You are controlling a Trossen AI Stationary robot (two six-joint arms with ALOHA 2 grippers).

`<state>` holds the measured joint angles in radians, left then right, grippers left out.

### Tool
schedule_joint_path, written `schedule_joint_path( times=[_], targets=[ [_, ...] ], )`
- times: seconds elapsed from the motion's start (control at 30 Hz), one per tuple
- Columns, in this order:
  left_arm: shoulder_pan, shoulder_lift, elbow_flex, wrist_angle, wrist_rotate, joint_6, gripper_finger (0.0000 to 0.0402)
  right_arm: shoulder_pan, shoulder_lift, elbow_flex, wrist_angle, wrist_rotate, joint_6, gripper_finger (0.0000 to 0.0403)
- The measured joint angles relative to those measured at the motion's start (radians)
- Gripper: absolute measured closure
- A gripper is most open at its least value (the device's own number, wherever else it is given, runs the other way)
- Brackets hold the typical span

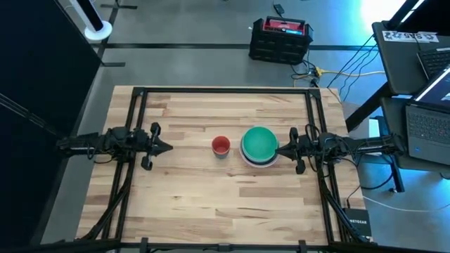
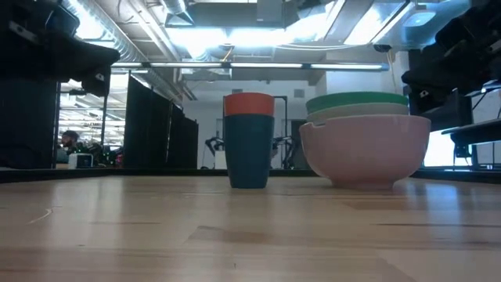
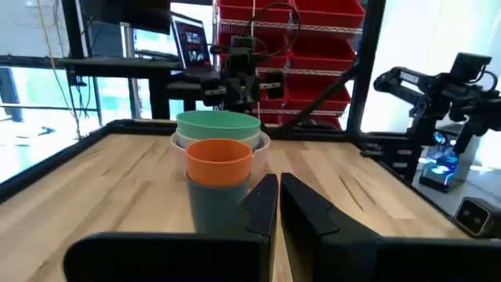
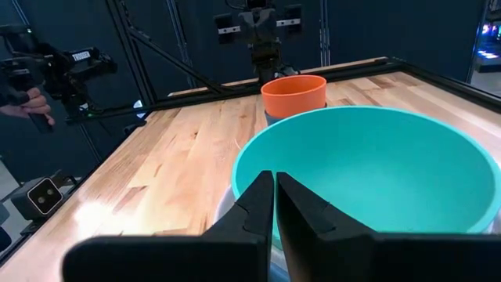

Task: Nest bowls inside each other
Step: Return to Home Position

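Two nested stacks stand on their bases near the middle of the wooden table. A small red cup (image 1: 221, 145) sits inside a dark blue one (image 2: 249, 160). To its right, a green bowl (image 1: 259, 143) sits in a grey-white bowl (image 2: 344, 113), which sits in a large pink bowl (image 2: 365, 153). My left gripper (image 1: 169, 147) is shut and level, left of the red cup with a gap between them. My right gripper (image 1: 280, 149) is shut and hovers at the right rim of the green bowl (image 4: 376, 168). No touch shows.
Black frame rails (image 1: 133, 133) run along the table's left, right and far sides. A black and red crate (image 1: 280, 39) stands on the floor beyond the far edge, and laptops (image 1: 429, 119) sit off to the right. Bare wood (image 1: 225, 204) lies toward the near edge.
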<state>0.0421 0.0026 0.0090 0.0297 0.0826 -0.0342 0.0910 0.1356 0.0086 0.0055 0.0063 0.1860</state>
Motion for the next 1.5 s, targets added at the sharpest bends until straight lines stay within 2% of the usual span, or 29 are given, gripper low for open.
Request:
schedule_joint_path(
  times=[0.67,1.5],
  targets=[
    [0.051,0.008,0.000,-0.004,0.000,0.008,0.0402,0.000,0.000,0.000,0.000,0.000,0.000,0.0402],
    [0.051,0.008,0.000,-0.007,0.000,0.008,0.0402,0.000,0.000,0.000,0.000,0.003,-0.038,0.0402]
  ],
)
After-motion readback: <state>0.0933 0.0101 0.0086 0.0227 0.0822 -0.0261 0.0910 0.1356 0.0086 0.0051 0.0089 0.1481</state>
